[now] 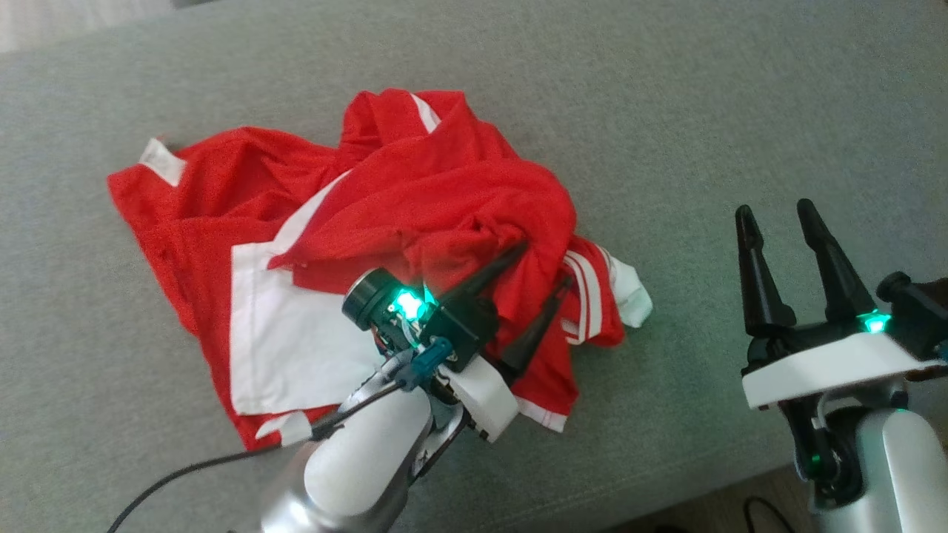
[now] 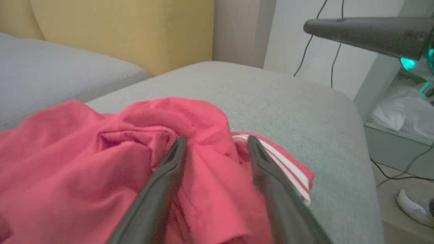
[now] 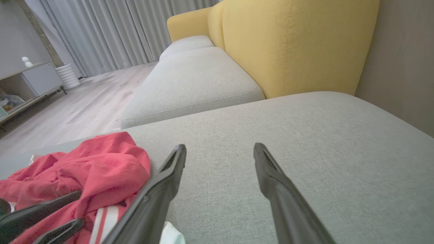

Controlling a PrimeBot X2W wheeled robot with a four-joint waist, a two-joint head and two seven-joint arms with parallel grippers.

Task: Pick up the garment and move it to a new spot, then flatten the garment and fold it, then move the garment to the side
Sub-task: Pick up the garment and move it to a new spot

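Both the left gripper (image 1: pixel 544 265) and right gripper (image 1: pixel 776 211) jaws are being held apart, empty. The garment (image 1: pixel 415 185) is being left crumpled, not yet folded.

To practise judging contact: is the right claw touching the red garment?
Apart. The head view shows bare grey cushion between the right claw and the garment.

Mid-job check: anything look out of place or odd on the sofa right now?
Nothing spilled or damaged. The red garment lies bunched in a heap on the grey cushion, one striped cuff sticking out toward the right gripper. The left gripper sits open over the folds.
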